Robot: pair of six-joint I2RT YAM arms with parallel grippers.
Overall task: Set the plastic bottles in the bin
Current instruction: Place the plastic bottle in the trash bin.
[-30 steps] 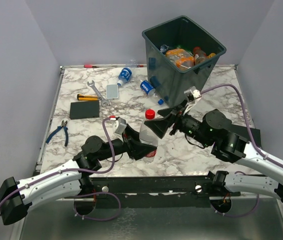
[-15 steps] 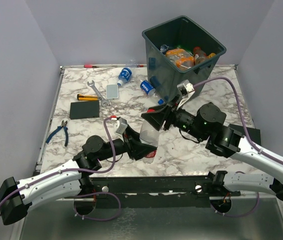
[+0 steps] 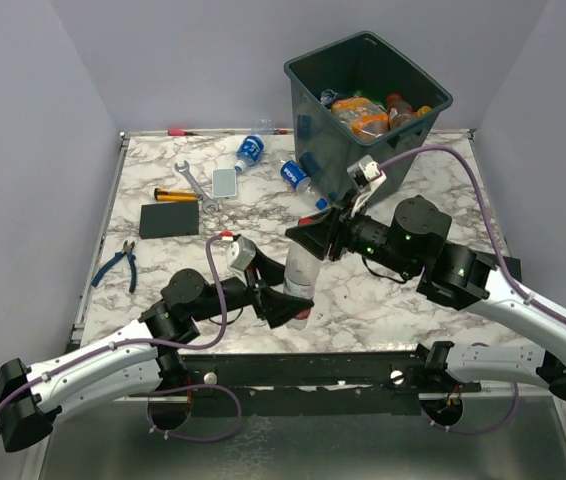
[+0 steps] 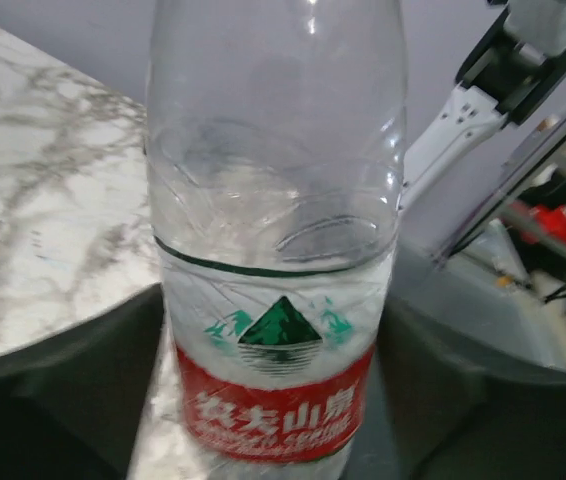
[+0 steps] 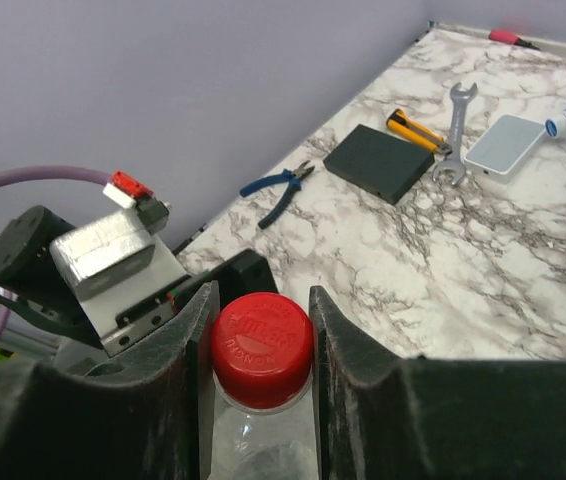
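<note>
At table centre: right fingers clamp red-capped bottle; left fingers parted around its base.

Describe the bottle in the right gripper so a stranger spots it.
Above the marble table, look near the middle of the front edge. A clear bottle is upright there, red cap pinched by the right gripper. The two loose bottles by the bin lie flat with blue labels.

1. Swung in from the bin side and clamped around the red cap of the clear water bottle: right gripper.
2. Drawn back and lower, toward the near edge, fingers either side of the bottle's base: left gripper.
</note>
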